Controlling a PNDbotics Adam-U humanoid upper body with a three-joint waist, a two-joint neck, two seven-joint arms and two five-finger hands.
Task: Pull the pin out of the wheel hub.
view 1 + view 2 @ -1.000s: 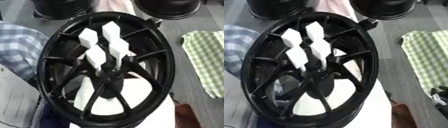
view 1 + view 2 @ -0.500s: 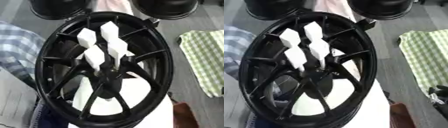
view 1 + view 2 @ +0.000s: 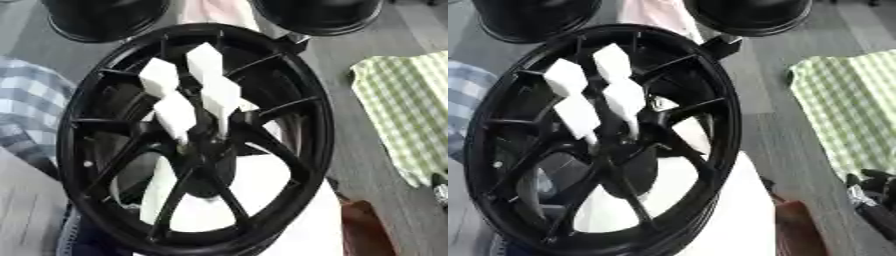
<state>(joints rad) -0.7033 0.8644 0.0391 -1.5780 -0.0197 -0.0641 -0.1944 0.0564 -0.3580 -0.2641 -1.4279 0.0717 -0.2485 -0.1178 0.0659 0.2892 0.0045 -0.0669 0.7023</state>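
Observation:
A black spoked wheel hub point(image 3: 317, 105) stands tilted in the middle of the view, leaning on a white support point(image 3: 293, 220). Several white block-shaped pins point(image 3: 220, 96) stick out of its centre boss point(image 3: 206, 150), side by side and pointing up toward the far rim. No hand is touching the pins or the wheel. Part of my black right hand point(image 3: 875, 192) shows at the lower right edge, well apart from the wheel, and its pose is unclear. My left hand is out of sight.
Two black round wheels point(image 3: 103, 20) point(image 3: 319, 14) stand at the far edge. A green checked cloth point(image 3: 404, 110) lies at the right and a blue checked cloth point(image 3: 31, 112) at the left. A brown object point(image 3: 363, 231) sits by the wheel's lower right.
The whole picture has shifted slightly, so the camera moved. The wheel and its white pins keep the same arrangement.

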